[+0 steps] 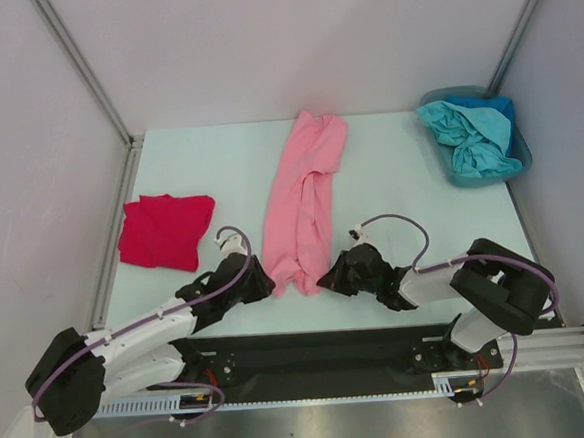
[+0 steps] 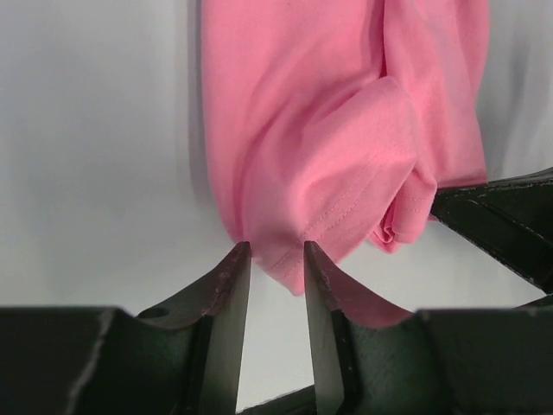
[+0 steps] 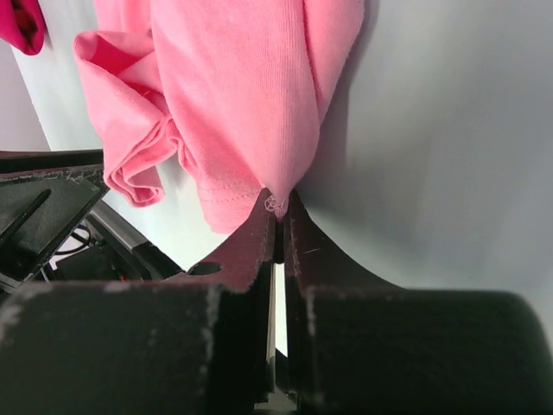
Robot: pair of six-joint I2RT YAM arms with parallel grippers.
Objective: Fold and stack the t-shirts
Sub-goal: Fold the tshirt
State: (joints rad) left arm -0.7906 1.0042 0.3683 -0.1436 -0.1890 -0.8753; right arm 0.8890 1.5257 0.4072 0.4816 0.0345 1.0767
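Observation:
The light pink t-shirt [image 1: 305, 193] lies as a long bunched strip down the middle of the table. Its near end sits between my two grippers. My left gripper [image 1: 260, 282] is open; in the left wrist view [image 2: 275, 253] a hem corner of the pink shirt [image 2: 328, 147] reaches between the fingertips, unclamped. My right gripper [image 1: 327, 276] is shut on the shirt's near right edge, seen pinched in the right wrist view [image 3: 279, 204]. The bright red t-shirt [image 1: 166, 231] lies folded at the left. Teal and blue shirts [image 1: 470, 136] lie crumpled at the back right.
The teal and blue shirts fill a teal basin [image 1: 516, 159] at the back right corner. Grey walls and metal frame posts [image 1: 81, 63] bound the table on three sides. The right gripper's black body [image 2: 501, 226] shows at the right edge of the left wrist view.

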